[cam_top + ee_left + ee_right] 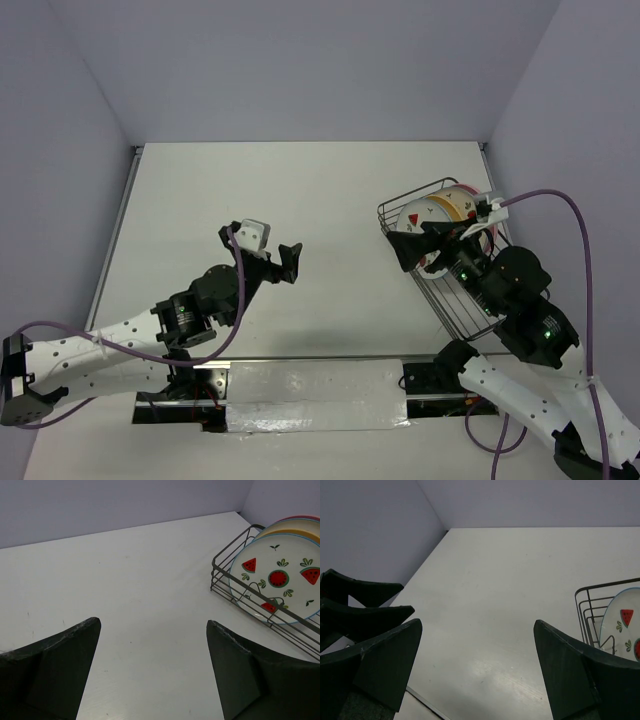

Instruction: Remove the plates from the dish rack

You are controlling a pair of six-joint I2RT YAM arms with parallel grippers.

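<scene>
Your left tool (pixel 152 622) and right tool (pixel 476 625) gape empty; the plates (pixel 280 577) stand upright, propped in the dish rack (pixel 237 596).

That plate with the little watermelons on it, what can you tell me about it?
The watermelon plate is round and white with a thin blue rim, painted with red watermelon slices and small green leaves. It stands on edge, first in the row inside the dark wire dish rack, whose wires cross its lower part. A yellow plate stands right behind it.
</scene>
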